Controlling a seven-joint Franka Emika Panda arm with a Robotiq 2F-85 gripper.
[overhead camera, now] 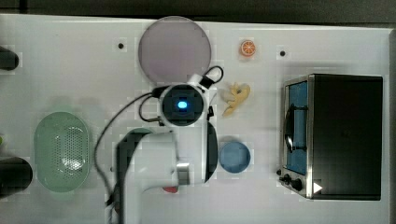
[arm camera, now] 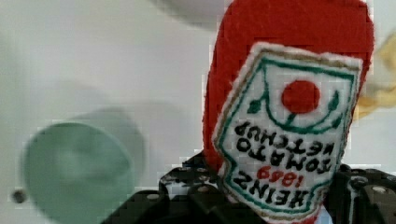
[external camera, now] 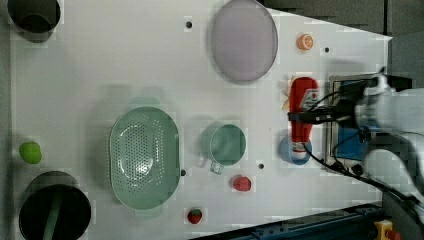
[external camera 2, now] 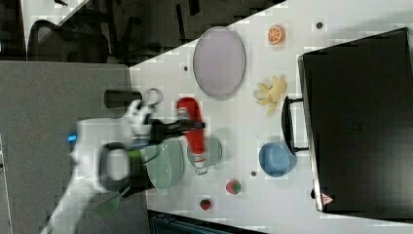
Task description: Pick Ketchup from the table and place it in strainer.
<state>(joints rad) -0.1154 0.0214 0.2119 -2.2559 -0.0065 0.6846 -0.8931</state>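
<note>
Wrist view: gripper [arm camera: 261,205] hides the Ketchup's [arm camera: 289,93] lower end.

White arm [overhead camera: 154,161], blk cable, blue wrist light.

The soft red felt Ketchup bottle [arm camera: 289,70] bears a white label edged in green, with a red tomato and black lettering. The pale mint-green oval plastic strainer [external camera: 144,156] has a dotted bottom. The round plastic bowl [overhead camera: 234,157] is blue.
</note>
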